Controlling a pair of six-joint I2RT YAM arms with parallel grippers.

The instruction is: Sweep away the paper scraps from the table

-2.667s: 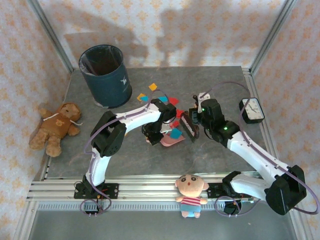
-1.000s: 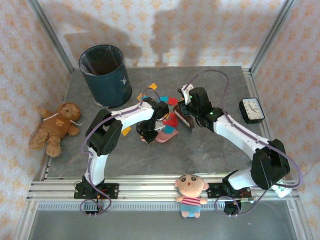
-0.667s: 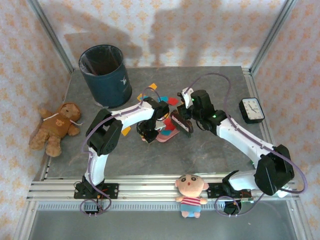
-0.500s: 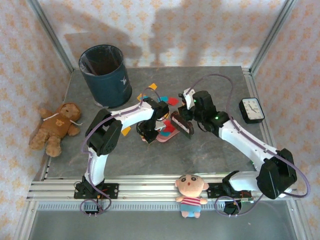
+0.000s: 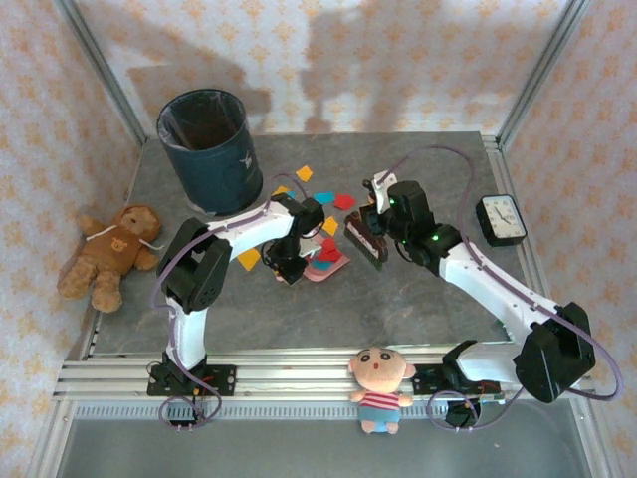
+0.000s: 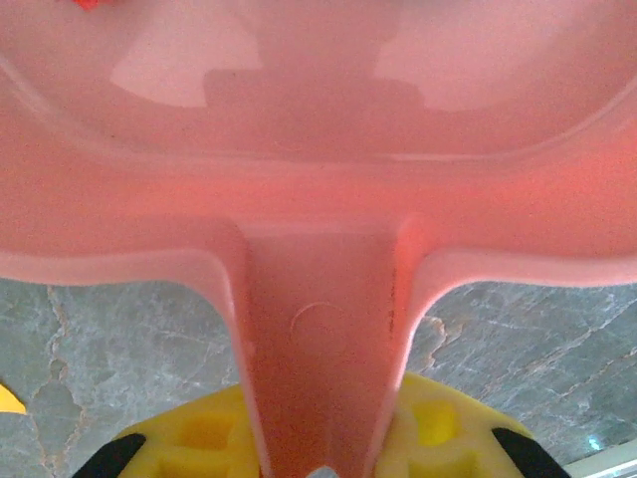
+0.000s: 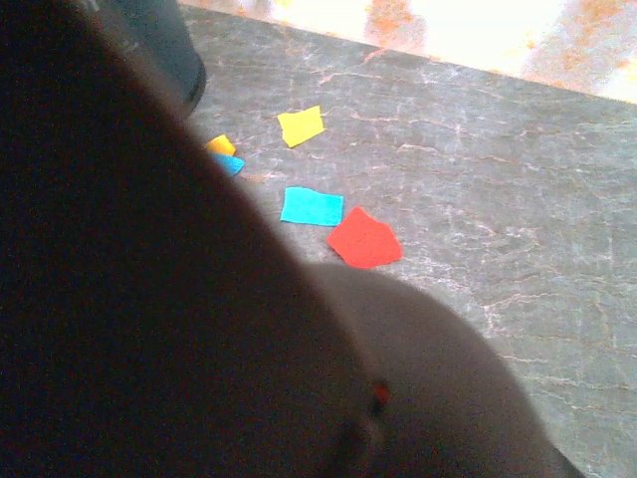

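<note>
Grey table (image 5: 398, 299): left claw (image 5: 291, 267) clamps pink dustpan (image 5: 334, 264), right claw (image 5: 376, 225) clamps brush (image 5: 366, 242); bin logo (image 5: 242, 159) unreadable.

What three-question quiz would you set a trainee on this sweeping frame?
1. True or false: the left end effector grips the pink dustpan by its handle.
2. Which thing stands by the right edge of the table? A) teddy bear B) black clock C) bin
3. What does the right end effector hold?
Key: 1 true; 2 B; 3 a dark brush.
</note>
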